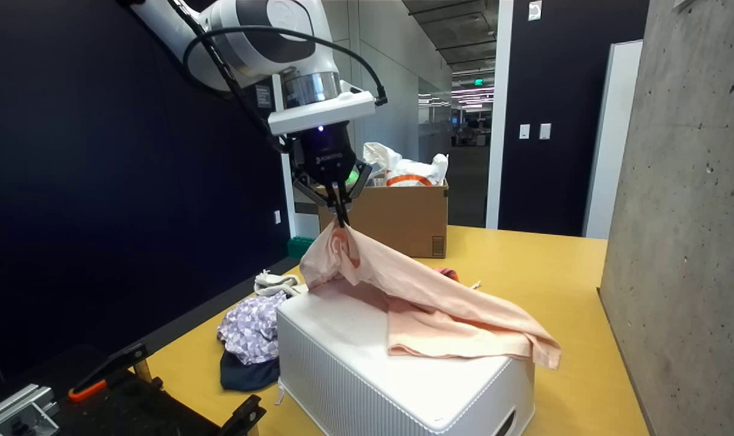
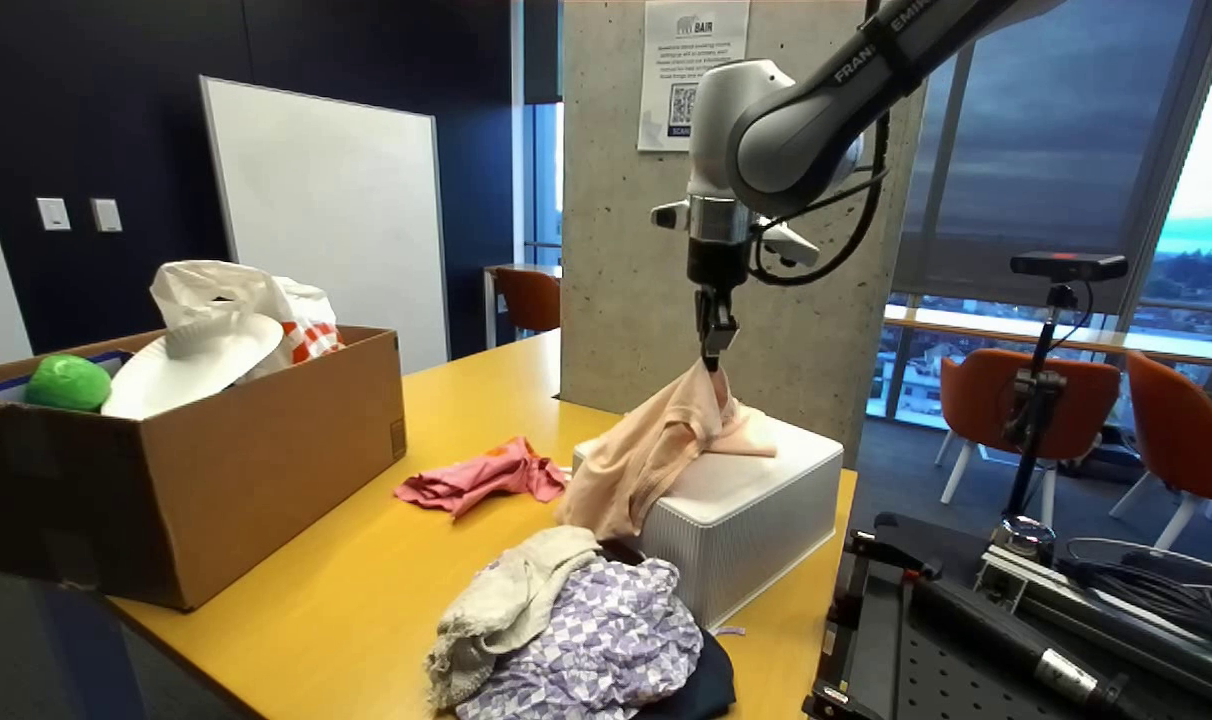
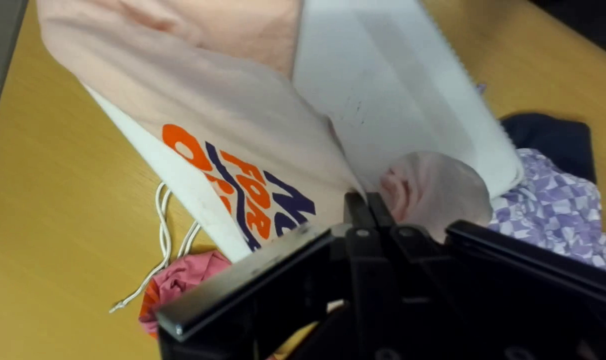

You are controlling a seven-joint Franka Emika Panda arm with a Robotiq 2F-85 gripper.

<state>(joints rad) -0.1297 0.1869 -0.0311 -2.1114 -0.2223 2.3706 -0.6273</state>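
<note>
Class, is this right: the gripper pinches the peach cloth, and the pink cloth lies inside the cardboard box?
The pink cloth lies on the table, not in the cardboard box, as an exterior view shows; the gripper does pinch the peach cloth.

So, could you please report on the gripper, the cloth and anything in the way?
Gripper pinching peach cloth. Cloth tented below gripper, partly resting on white box. Nothing evident in the way; purple patterned cloth beside box.

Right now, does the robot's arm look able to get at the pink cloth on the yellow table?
Probably not yet: its hand is clamped on the peach cloth and would likely have to release that first. Otherwise the way looks free: nothing appears to lie on the pink cloth.
</note>
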